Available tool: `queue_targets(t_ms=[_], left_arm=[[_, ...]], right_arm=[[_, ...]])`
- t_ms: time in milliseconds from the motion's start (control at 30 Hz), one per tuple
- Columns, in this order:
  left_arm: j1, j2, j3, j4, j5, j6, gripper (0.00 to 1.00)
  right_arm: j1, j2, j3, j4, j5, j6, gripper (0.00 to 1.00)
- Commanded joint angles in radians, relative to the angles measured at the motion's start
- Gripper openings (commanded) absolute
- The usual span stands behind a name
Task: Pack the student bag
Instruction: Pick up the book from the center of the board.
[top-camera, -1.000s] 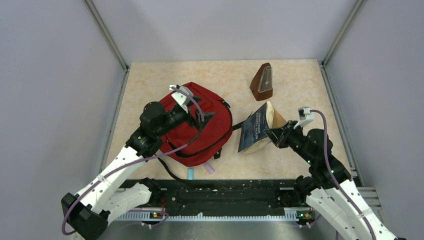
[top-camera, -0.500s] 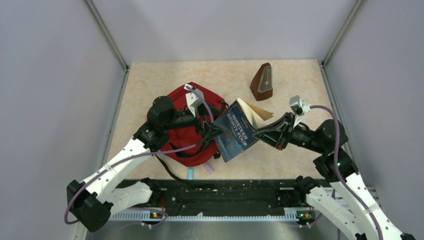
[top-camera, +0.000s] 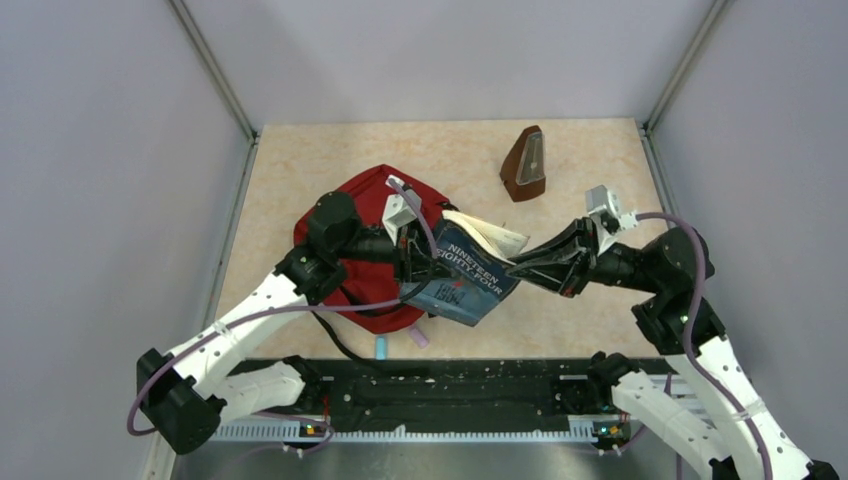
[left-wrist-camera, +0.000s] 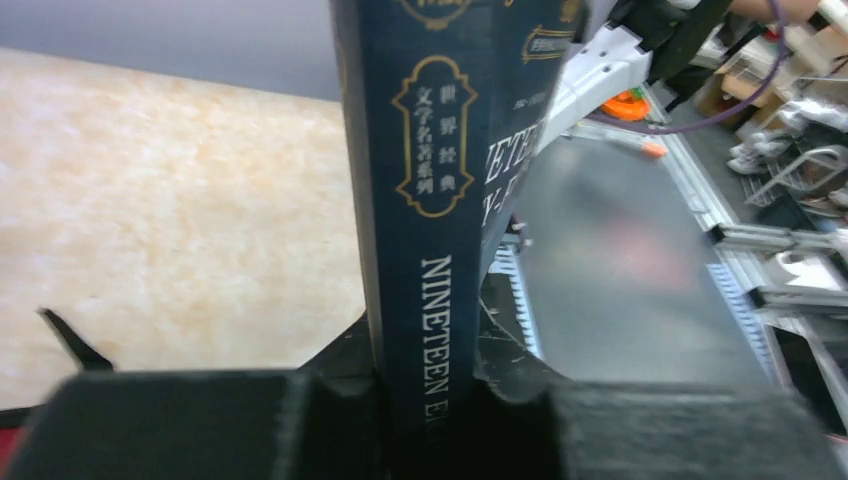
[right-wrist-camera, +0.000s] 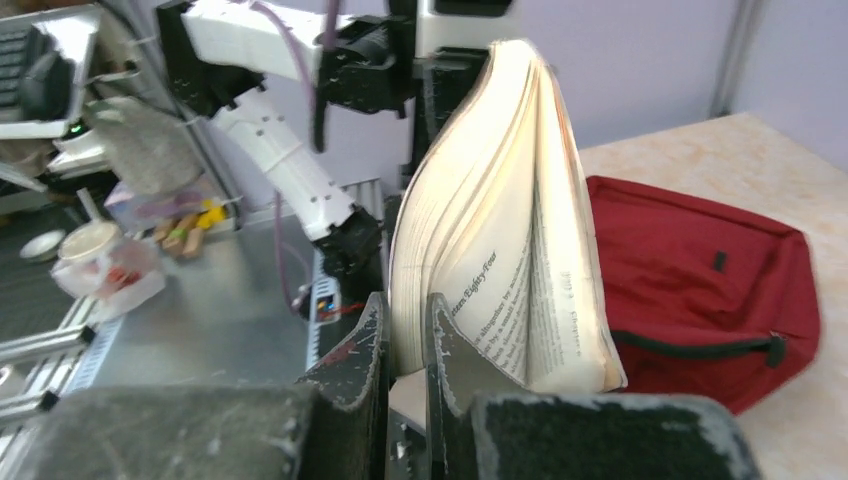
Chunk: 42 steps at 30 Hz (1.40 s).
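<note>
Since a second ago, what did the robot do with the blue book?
The right tool carried the book leftward, from beside the student bag to over its right edge. The left tool swung right from over the bag and took hold of the book's spine, so both tools grip it now. The bag and the brown metronome stayed put.

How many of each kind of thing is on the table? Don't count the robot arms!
red fabric backpack: 1
dark blue book: 1
brown pyramid-shaped metronome: 1
small things at the near edge, too small to name, a light blue one and a pink one: 2
Total: 5
</note>
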Motion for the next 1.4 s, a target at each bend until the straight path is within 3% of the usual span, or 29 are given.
queue_targets(t_ms=[0,33,67,133,200,433,600,933,1000,1167,1333,1367], left_arm=[[-0.003,0.0,0.047,0.014,0.032,0.022,0.01],[-0.002,-0.003,0.047,0.008,0.026,0.03,0.0],[-0.002,-0.007,0.046,0.004,0.018,0.036,0.0],[-0.002,-0.02,0.045,-0.006,-0.019,0.05,0.0],[0.0,-0.048,0.036,-0.005,-0.079,0.056,0.0],[0.006,-0.168,-0.057,0.137,-0.289,-0.019,0.0],[0.01,-0.201,-0.099,0.229,-0.263,-0.06,0.0],[0.006,-0.127,-0.079,0.296,-0.057,-0.133,0.0],[0.004,-0.116,-0.072,0.293,-0.04,-0.133,0.0],[0.004,-0.123,-0.06,0.195,-0.097,-0.041,0.0],[0.003,-0.162,-0.053,0.085,-0.249,0.071,0.0],[0.004,-0.164,-0.048,0.061,-0.29,0.087,0.0]], right_arm=[[-0.005,-0.005,0.062,0.026,0.207,-0.094,0.0],[-0.005,-0.004,0.053,0.001,0.307,-0.094,0.06],[-0.005,-0.002,0.043,-0.02,0.418,-0.091,0.23],[-0.005,0.006,0.024,-0.055,0.534,-0.094,0.76],[-0.005,0.009,-0.011,-0.059,0.574,-0.089,0.94],[-0.005,0.005,-0.197,0.142,0.439,0.0,0.99],[-0.005,0.054,-0.309,0.365,0.241,0.114,0.99],[0.119,0.236,-0.308,0.627,0.202,0.16,0.98],[0.146,0.267,-0.288,0.655,0.192,0.172,0.95],[0.155,0.275,-0.313,0.797,0.209,0.25,0.53],[0.155,0.213,-0.347,0.68,0.34,0.207,0.0],[0.155,0.197,-0.348,0.633,0.383,0.196,0.0]])
